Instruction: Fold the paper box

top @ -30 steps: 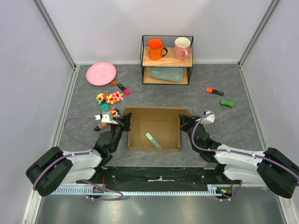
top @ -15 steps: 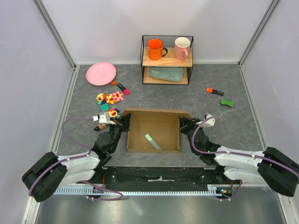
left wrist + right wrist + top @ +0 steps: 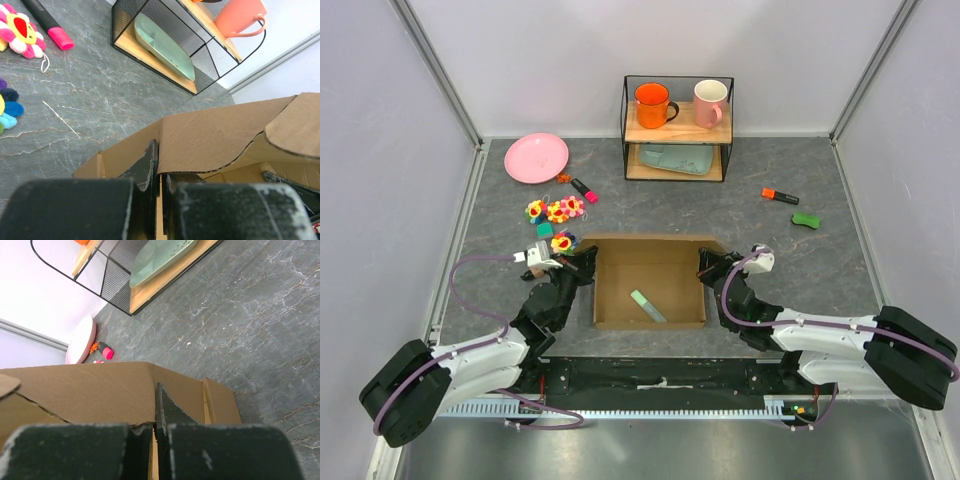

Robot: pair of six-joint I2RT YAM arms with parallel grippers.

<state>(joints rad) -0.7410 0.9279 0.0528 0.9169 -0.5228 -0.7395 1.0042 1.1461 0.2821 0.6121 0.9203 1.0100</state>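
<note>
Paper box [image 3: 662, 266] slightly nearer now

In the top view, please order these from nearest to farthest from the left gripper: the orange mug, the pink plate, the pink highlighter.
Measured from the left gripper, which is on the paper box at its left wall:
1. Pink highlighter, straight beyond it.
2. Pink plate, far-left corner.
3. Orange mug, on the top shelf of the rack, at the back.
</note>
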